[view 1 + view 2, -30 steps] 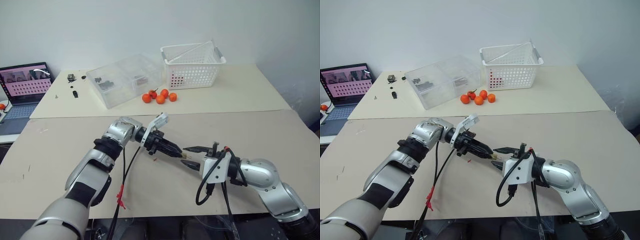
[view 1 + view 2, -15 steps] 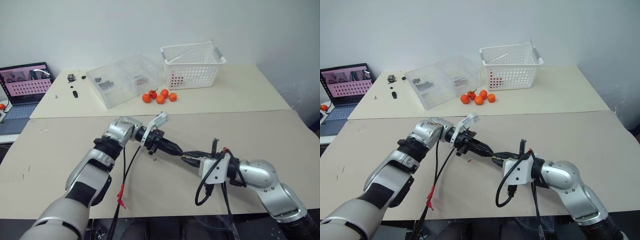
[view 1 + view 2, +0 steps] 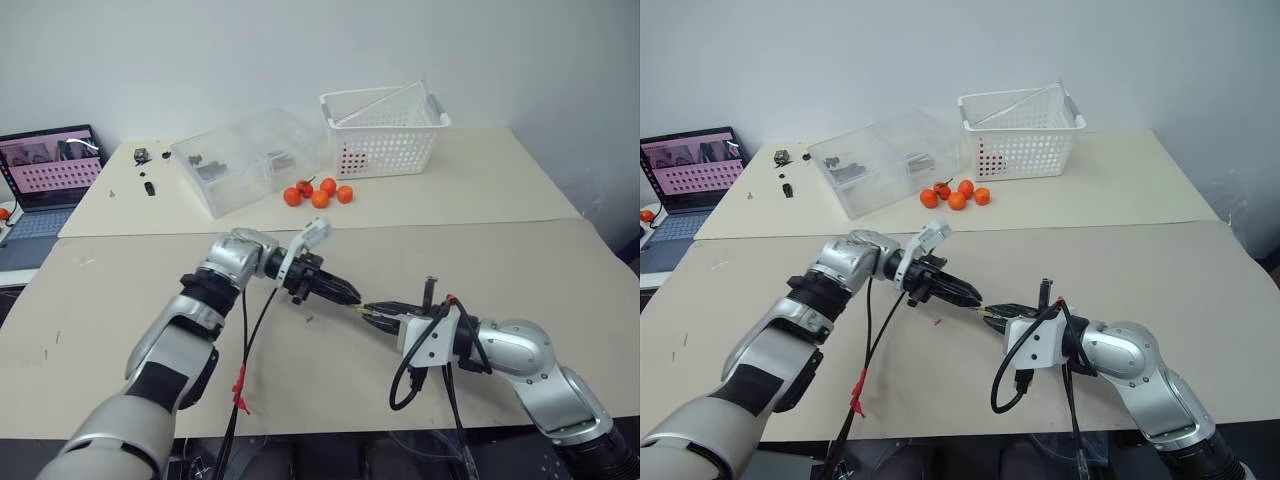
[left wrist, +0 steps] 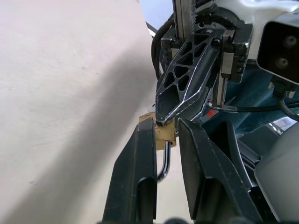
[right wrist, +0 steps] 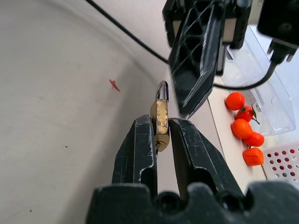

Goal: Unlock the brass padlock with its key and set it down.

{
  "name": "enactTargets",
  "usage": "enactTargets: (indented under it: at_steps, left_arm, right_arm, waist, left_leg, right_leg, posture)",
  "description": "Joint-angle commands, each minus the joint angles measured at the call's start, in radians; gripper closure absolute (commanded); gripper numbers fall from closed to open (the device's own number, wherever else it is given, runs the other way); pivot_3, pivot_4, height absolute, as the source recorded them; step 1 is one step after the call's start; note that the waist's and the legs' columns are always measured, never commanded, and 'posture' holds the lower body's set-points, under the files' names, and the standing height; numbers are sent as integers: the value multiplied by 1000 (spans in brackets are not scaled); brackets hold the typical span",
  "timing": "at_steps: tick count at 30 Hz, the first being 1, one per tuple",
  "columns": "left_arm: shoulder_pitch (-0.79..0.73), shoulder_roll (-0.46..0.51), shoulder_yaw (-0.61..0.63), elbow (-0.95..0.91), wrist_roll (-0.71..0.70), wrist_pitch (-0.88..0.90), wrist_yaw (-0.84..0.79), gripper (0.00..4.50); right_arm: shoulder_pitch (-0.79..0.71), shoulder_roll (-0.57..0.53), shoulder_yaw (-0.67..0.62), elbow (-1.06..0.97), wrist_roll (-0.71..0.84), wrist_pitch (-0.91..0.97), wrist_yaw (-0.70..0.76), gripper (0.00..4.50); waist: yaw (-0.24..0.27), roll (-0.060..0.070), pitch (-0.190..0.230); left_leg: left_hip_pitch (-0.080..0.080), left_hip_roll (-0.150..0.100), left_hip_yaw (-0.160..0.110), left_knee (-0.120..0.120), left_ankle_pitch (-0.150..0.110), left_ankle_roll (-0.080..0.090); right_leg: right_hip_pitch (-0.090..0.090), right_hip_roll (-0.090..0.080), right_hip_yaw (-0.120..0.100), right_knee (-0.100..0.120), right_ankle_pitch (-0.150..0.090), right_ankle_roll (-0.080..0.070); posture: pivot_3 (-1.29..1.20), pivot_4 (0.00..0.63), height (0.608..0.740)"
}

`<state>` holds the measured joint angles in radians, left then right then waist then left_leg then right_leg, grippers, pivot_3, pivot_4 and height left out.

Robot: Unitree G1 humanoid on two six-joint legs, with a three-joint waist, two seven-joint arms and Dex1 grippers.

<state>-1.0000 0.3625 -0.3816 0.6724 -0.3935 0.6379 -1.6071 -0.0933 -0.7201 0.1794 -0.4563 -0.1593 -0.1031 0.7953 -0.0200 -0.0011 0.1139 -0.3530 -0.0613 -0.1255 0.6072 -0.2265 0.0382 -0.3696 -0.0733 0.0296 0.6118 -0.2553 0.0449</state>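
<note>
Right wrist view: right hand (image 5: 159,135) pinching brass padlock (image 5: 161,119); left hand (image 4: 166,140) part open around its shackle. Misaligned pull risks dropping it.

A white basket (image 3: 385,130), orange fruits (image 3: 319,193), clear box (image 3: 245,158) and laptop (image 3: 45,180) sit on the table (image 3: 500,190).

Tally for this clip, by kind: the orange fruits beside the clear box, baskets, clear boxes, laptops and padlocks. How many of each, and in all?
orange fruits: 5
white basket: 1
clear plastic box: 1
laptop: 1
brass padlock: 1
Total: 9
</note>
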Motion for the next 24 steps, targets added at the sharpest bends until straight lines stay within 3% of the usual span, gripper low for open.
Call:
enactTargets:
  at_steps: [1,5,11,12,15,24]
  left_arm:
    - [-36,48,56,-59,-27,8,-7,3667]
    - [-9,96,83,-115,-12,-1,-4,3667]
    - [141,125,87,-220,102,-184,140,3667]
    - [168,122,94,-242,107,-198,164,4065]
    - [234,117,109,-315,86,-197,175,4447]
    - [315,75,153,-570,-44,-23,240,4447]
  right_arm:
    - [-11,-4,-25,-1,10,-16,-9,4380]
    - [-21,-6,-35,24,27,-7,-3,4380]
    - [-62,20,-67,-25,179,160,36,4380]
    - [-73,23,-75,-38,205,195,40,4380]
    - [-90,14,-89,-57,239,249,48,4380]
    - [-110,10,-86,-48,231,275,41,4380]
  waist:
    - [1,0,0]
    - [2,0,0]
    - [1,1,0]
    - [1,1,0]
    - [6,1,0]
    - [11,1,0]
  left_leg:
    - [0,0,0,0,0,0]
    - [0,0,-1,0,0,0]
    - [1,2,-2,-1,0,0]
    - [1,2,-2,-1,0,0]
    - [0,3,-2,-1,0,0]
    - [0,1,-1,0,0,0]
  right_leg:
    - [0,0,0,0,0,0]
    - [0,0,0,0,0,0]
    - [0,-1,3,0,0,-1]
    - [0,-1,4,0,1,-1]
    - [-1,-1,5,0,1,-1]
    - [-1,-3,7,-1,1,-1]
  posture:
    - [0,150,740]
    - [0,150,740]
    - [0,150,740]
    - [0,150,740]
    - [0,150,740]
    - [0,150,740]
